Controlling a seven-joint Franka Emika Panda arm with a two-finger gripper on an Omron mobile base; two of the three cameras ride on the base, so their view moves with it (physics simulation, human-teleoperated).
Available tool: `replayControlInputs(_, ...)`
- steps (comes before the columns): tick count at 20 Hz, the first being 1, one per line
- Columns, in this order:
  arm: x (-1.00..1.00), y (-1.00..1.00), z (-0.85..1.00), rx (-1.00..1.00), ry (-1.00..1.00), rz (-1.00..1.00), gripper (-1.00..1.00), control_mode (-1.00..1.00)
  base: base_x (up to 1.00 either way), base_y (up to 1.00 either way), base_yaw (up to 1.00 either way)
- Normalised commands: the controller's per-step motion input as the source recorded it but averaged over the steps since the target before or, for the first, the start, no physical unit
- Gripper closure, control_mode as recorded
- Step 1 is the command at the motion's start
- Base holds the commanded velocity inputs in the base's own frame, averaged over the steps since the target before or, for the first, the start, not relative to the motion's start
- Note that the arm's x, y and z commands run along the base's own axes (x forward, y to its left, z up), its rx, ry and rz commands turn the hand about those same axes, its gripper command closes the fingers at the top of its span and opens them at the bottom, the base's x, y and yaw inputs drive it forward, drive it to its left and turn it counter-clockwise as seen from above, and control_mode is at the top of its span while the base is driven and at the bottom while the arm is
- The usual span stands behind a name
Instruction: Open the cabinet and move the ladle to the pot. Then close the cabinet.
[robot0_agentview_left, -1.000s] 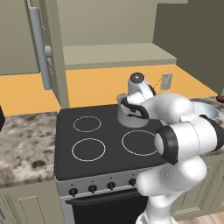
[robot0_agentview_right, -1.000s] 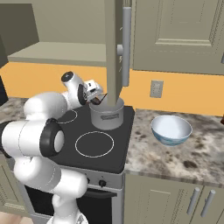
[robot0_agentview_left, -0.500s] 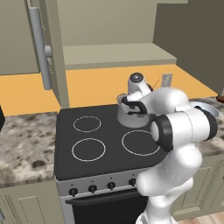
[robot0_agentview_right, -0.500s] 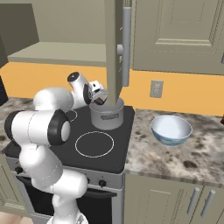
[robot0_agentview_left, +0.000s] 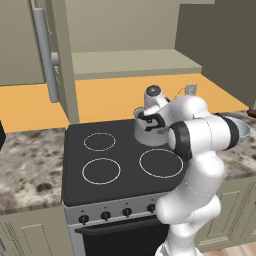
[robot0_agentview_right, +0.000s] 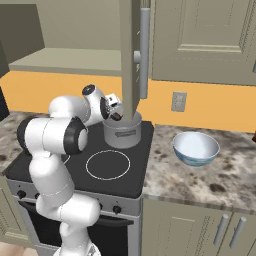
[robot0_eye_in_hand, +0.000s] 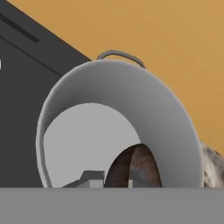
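Grey metal cylindrical pot (robot0_agentview_left: 150, 134) sits on black stovetop (robot0_agentview_left: 115, 160), rear burner nearest the speckled stone desk (robot0_agentview_right: 210, 175). White arm's tool (robot0_agentview_right: 116, 111) hangs just over the pot's rim, jaws pinched together on a brown rounded ladle bowl (robot0_eye_in_hand: 133, 168) dipping inside the pot. Greenish-grey wall cabinet (robot0_agentview_right: 131, 55) above the pot has its door swung open, silver bar handle (robot0_agentview_right: 144, 52) edge-on. Pale-blue bowl (robot0_agentview_right: 196, 148) on the desk, apart from the pot
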Motion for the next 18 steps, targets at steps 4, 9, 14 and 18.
replayControlInputs(4, 0.30, -0.05, -0.15, 0.00, 0.02, 0.00, 1.00, -1.00, 0.00, 0.00, 0.00)
replayControlInputs(9, 0.30, -0.04, -0.09, 0.00, 0.04, 0.00, 1.00, -1.00, 0.00, 0.00, 0.00)
replayControlInputs(14, 0.31, -0.06, -0.01, 0.00, 0.06, 0.00, 1.00, -1.00, 0.00, 0.00, 0.00)
replayControlInputs(18, 0.33, -0.03, -0.08, 0.00, 0.06, 0.00, 1.00, -1.00, 0.00, 0.00, 0.00)
